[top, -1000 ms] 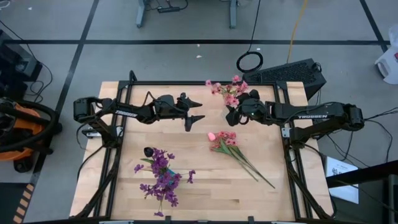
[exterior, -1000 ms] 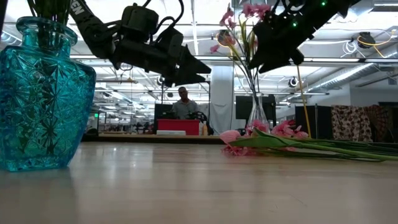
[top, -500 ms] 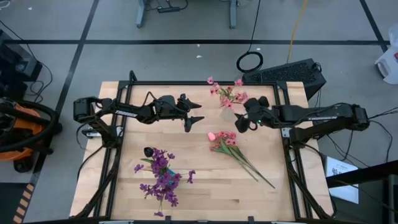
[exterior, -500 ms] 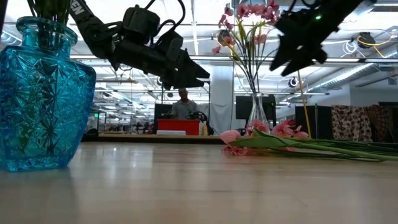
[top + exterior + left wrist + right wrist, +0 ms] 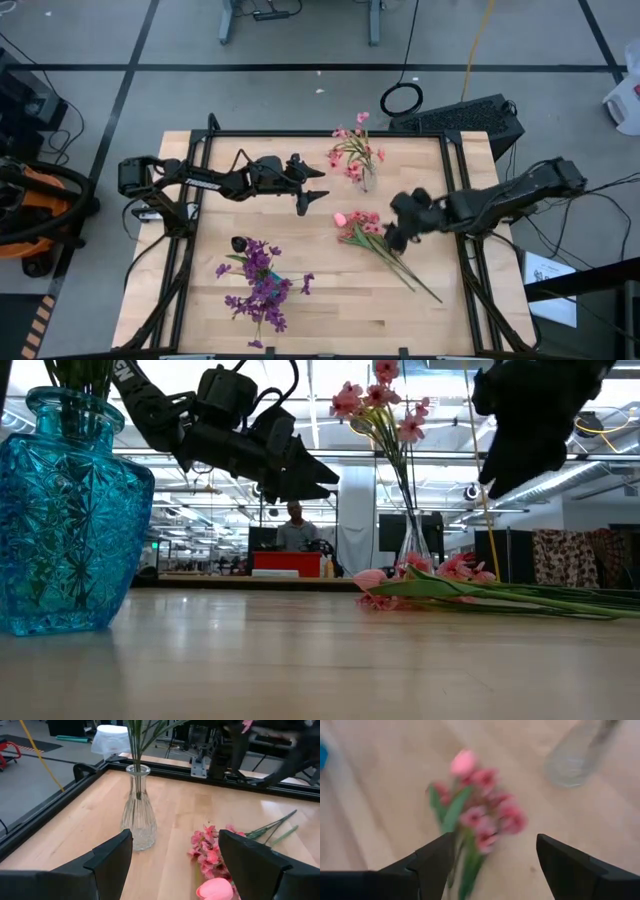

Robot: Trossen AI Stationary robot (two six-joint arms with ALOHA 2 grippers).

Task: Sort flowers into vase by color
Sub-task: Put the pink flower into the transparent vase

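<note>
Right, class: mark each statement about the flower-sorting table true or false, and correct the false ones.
1. The clear ribbed glass vase holds pink-blossomed stems. True.
2. The blue cut-glass vase holds pink flowers. False: purple flowers stand in it.
3. A bunch of pink flowers lies flat on the wooden table. True.
4. The right gripper is shut on a stem. False: its fingers are open above the lying bunch.
5. The left gripper is open and holds nothing. True.
</note>
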